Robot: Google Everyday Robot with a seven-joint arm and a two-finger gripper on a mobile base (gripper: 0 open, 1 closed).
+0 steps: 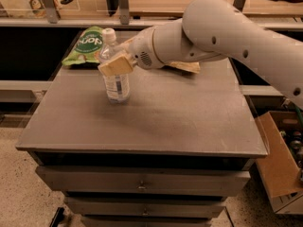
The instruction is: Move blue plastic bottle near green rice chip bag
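The grey cabinet [180, 117] gives a flat, bare top, so anything stood on it can be slid or carried across without snagging. The white arm [227, 27] reaches in from the right and stretches across the far half of the top toward the left. That approach lets it come at its load from the side rather than from above. A cardboard box [279, 174] sits on the floor to the right, well apart from the work. The green bag [85, 45] lies flat at the far left corner of the top. A brown bag [187, 67] lies to its right and is mostly hidden behind the arm. The bottle [116, 84] stands left of centre on the top, near the green bag but apart from it, on the bag's near-right side. Its long axis runs close to vertical, with the cap [109, 32] pointing up and leaning slightly to the left. Whether its base rests on the top or hangs just above it I cannot tell. The gripper [115, 66] is at the bottle's shoulder, above the label, with one tan finger across the near side. The other finger is hidden behind the bottle, and I judge the two are pinching the bottle between them. A grip that high on the body probably keeps the bottle upright for the last short stretch toward the green bag.
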